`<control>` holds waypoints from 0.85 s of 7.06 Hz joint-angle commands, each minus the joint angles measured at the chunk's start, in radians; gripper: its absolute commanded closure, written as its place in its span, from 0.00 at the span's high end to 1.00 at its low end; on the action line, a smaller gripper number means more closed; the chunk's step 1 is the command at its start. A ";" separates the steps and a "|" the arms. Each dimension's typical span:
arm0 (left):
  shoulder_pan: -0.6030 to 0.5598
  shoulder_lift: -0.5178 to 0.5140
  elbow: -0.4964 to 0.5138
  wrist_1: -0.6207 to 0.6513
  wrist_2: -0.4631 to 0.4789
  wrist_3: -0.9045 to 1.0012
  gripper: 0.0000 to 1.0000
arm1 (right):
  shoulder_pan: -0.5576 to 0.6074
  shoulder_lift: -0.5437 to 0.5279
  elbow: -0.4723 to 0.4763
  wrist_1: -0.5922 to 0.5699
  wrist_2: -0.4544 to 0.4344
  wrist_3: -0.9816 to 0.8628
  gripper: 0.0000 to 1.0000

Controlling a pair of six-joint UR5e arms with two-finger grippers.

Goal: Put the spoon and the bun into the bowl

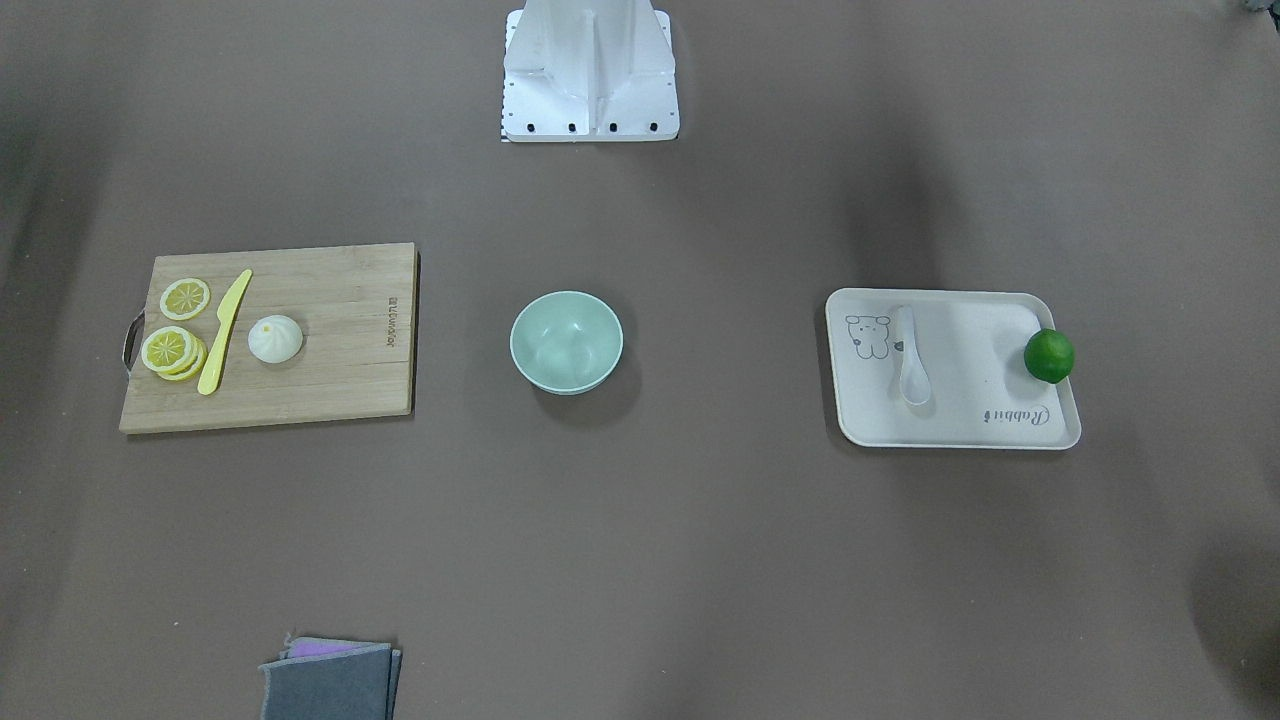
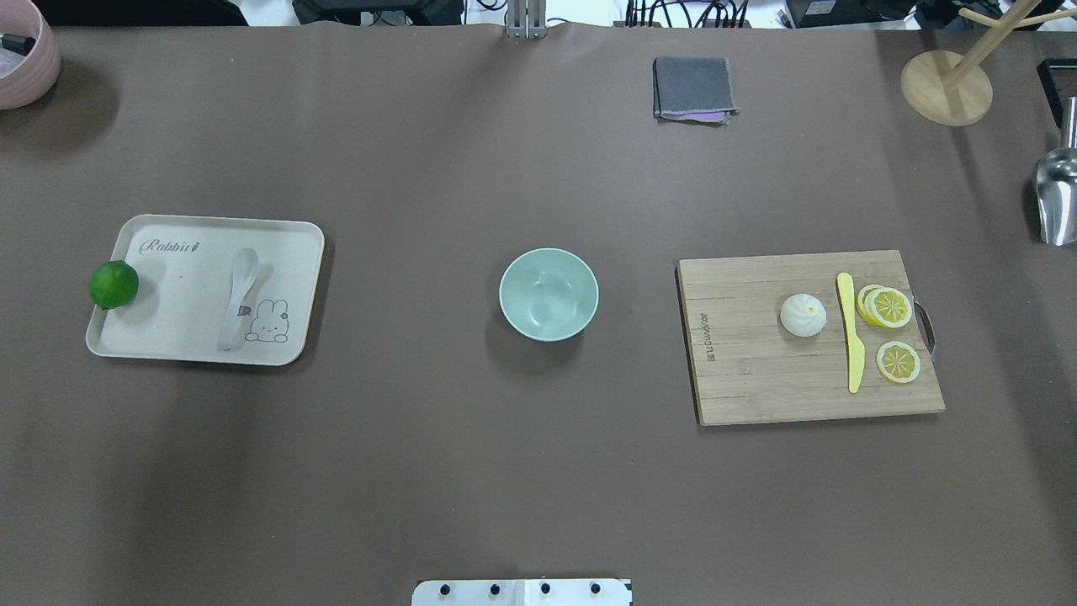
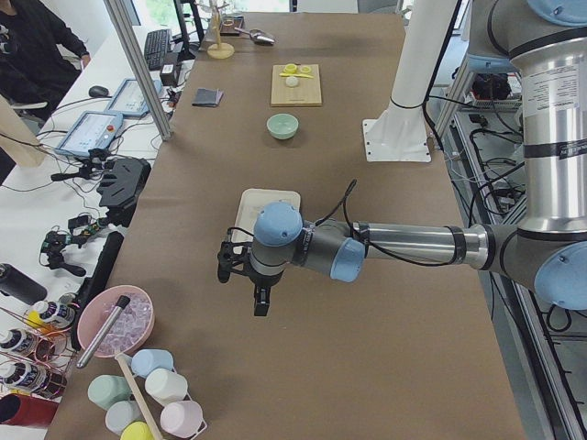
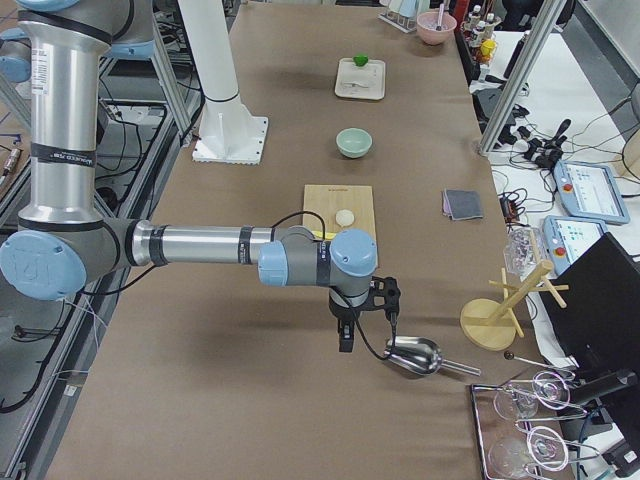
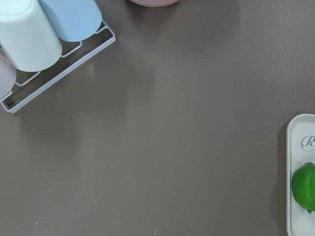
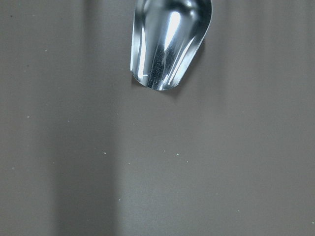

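The white spoon (image 1: 910, 360) (image 2: 238, 295) lies on a cream tray (image 1: 990, 400) (image 2: 168, 328), scoop toward the far side from the robot. The white bun (image 1: 275, 338) (image 2: 803, 315) sits on a bamboo cutting board (image 1: 350, 340) (image 2: 757, 379). The mint-green bowl (image 1: 566, 340) (image 2: 549, 294) stands empty between them. My left gripper (image 3: 240, 286) hangs beyond the tray's outer end. My right gripper (image 4: 368, 325) hangs beyond the board, over the table beside a metal scoop (image 4: 412, 355). Both show only in side views, so I cannot tell whether they are open or shut.
A green lime (image 1: 1049, 355) (image 5: 305, 186) sits at the tray's edge. A yellow knife (image 2: 851, 337) and lemon slices (image 2: 888, 307) lie on the board. A folded grey cloth (image 2: 692, 88), a wooden stand (image 2: 947, 84) and a pink bowl (image 2: 25, 50) stand along the far edge.
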 commanded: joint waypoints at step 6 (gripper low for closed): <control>0.003 -0.002 -0.003 0.000 0.005 0.000 0.98 | 0.000 0.007 0.010 0.000 -0.001 0.001 1.00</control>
